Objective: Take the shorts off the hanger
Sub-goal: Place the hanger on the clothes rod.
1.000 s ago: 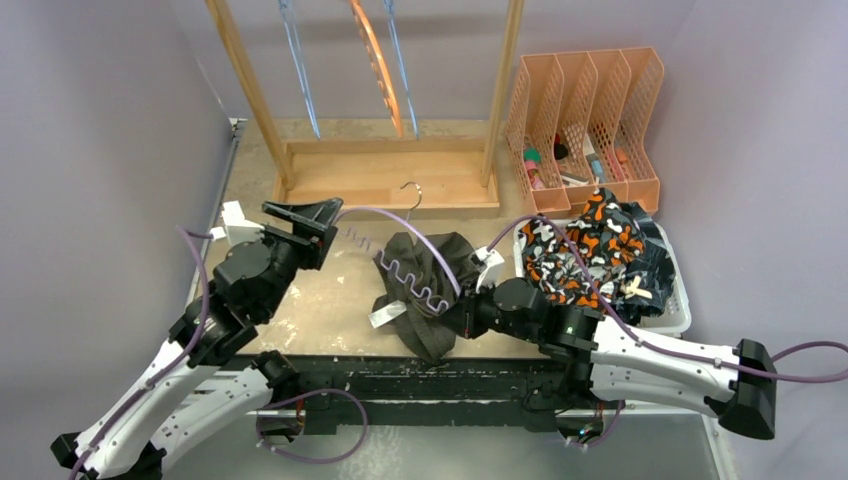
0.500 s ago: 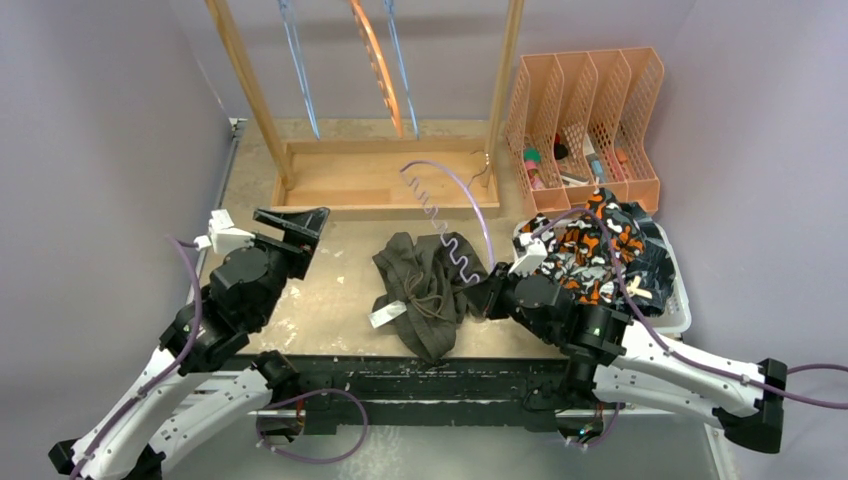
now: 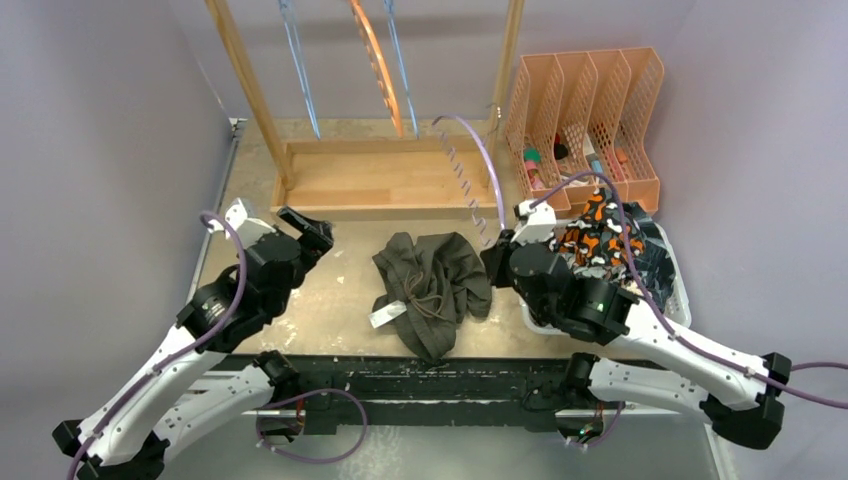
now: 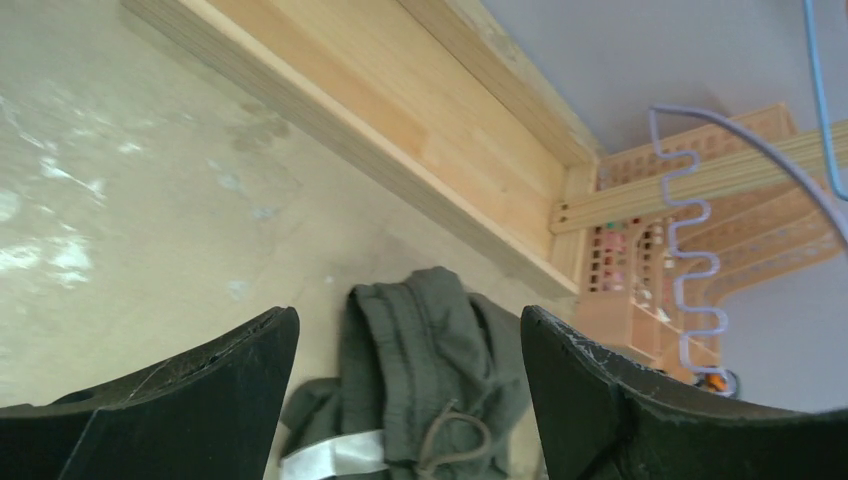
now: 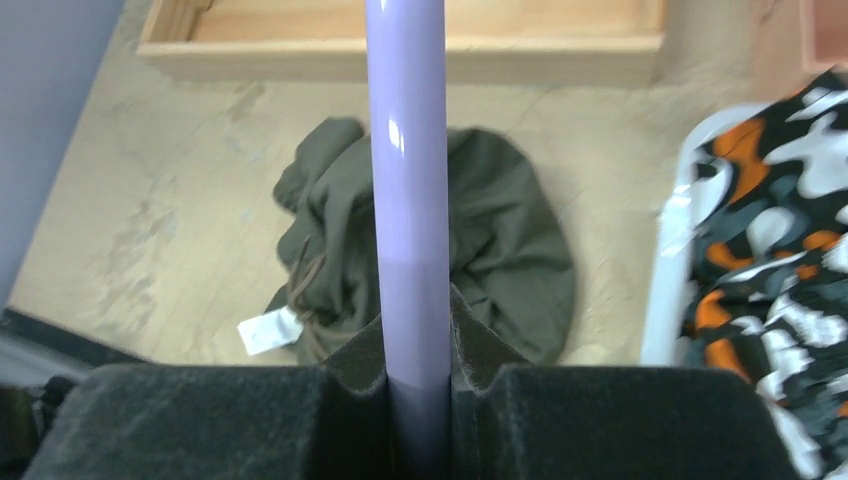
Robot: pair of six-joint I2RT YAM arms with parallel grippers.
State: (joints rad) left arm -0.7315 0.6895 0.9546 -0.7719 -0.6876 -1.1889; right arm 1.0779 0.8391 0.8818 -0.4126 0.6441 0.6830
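The olive green shorts (image 3: pixel 432 285) with a drawstring lie crumpled on the table between the arms, off the hanger; they also show in the left wrist view (image 4: pixel 430 390) and the right wrist view (image 5: pixel 500 250). My right gripper (image 3: pixel 497 258) is shut on the lilac hanger (image 3: pixel 478 165), which it holds up over the table toward the rack; its bar stands between the closed pads (image 5: pixel 408 200). My left gripper (image 3: pixel 312 232) is open and empty, left of the shorts. The orange-black-white shorts (image 3: pixel 590 245) lie in the white bin (image 3: pixel 680 300) with dark cloth under them.
A wooden rack (image 3: pixel 385 175) with blue and orange hangers (image 3: pixel 380 70) stands at the back. A peach file organiser (image 3: pixel 590 110) with small items stands at the back right, behind the bin.
The right gripper has lifted the lilac hanger off the olive shorts and carried it up and back toward the rack. The left gripper opened a little wider and turned, staying at the left.
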